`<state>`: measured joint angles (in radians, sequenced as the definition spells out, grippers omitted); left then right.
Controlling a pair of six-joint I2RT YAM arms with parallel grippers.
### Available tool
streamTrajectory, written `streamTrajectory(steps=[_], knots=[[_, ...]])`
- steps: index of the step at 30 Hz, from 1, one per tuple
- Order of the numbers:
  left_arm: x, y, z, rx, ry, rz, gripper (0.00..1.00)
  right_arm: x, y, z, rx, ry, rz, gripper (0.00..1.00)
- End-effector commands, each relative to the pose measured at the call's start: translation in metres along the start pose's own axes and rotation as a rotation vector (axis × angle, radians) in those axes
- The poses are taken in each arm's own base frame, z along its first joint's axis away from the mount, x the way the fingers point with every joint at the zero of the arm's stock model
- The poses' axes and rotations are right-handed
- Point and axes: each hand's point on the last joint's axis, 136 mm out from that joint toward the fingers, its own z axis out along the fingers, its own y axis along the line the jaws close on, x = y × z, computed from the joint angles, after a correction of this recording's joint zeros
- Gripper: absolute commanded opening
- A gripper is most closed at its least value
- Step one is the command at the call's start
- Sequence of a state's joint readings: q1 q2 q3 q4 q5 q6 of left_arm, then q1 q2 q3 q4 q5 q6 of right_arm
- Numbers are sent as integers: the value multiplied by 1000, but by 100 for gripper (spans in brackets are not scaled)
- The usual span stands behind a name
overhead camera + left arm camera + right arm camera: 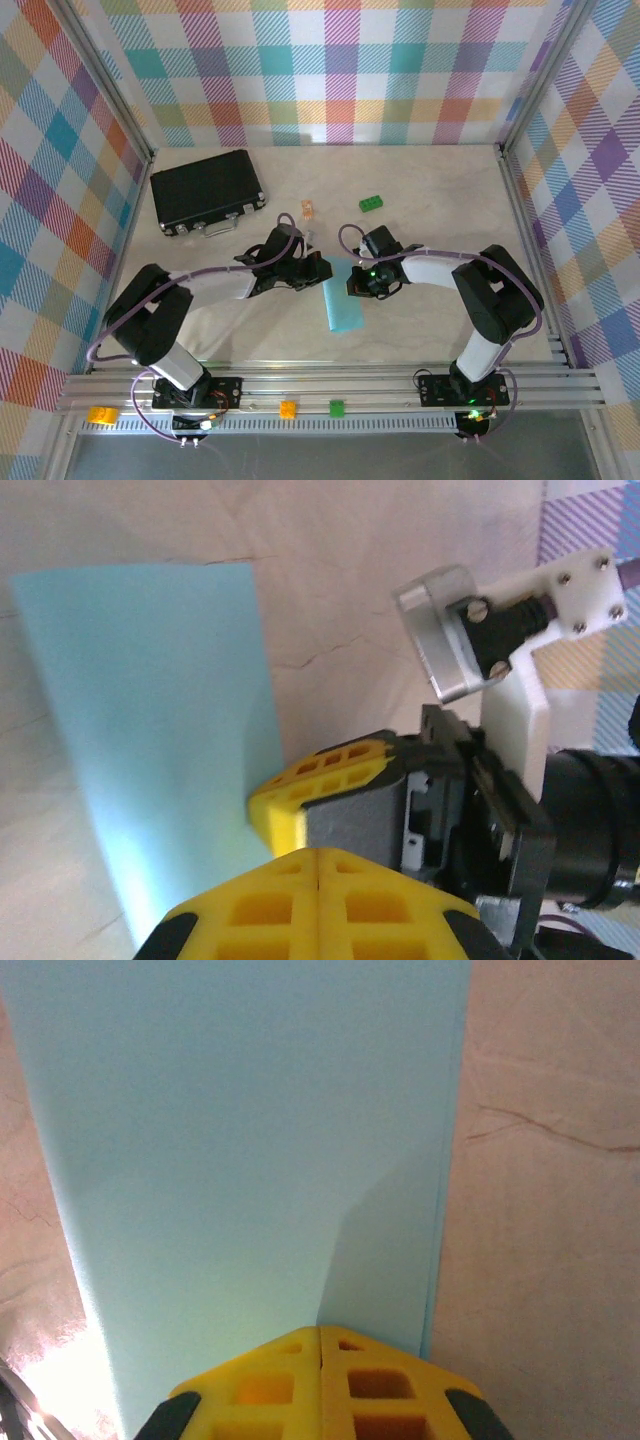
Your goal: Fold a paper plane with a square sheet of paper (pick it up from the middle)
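Case [207, 190] lies closed, well apart from the folded paper sheet [343, 308].

The light blue sheet of paper [344, 305] lies flat, folded lengthwise into a narrow rectangle.

Top external camera: fixed high behind the arm bases, facing down and forward, taking in the whole desk [250, 340]. Left wrist camera: close above the desk, looking down past the left gripper [318, 858]. Right wrist camera: nearer yet, past the right gripper [320, 1332]. All three share the blue paper [343, 305] near the desk's middle.
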<state>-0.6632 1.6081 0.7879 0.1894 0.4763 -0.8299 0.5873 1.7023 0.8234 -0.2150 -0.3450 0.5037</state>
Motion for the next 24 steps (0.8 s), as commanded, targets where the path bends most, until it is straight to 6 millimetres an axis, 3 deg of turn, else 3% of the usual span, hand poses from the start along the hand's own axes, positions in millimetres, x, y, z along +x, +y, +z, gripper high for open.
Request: streamTrajectory(steps=[1, 11, 24], knots=[[3, -13, 8, 105, 55, -23, 0, 41, -46, 6, 164, 122, 76, 0], [17, 27, 22, -5, 117, -59, 0, 44, -47, 7, 164, 124, 96, 0], [51, 103, 21, -249, 180, -48, 0, 50, -51, 8, 170, 127, 108, 0]])
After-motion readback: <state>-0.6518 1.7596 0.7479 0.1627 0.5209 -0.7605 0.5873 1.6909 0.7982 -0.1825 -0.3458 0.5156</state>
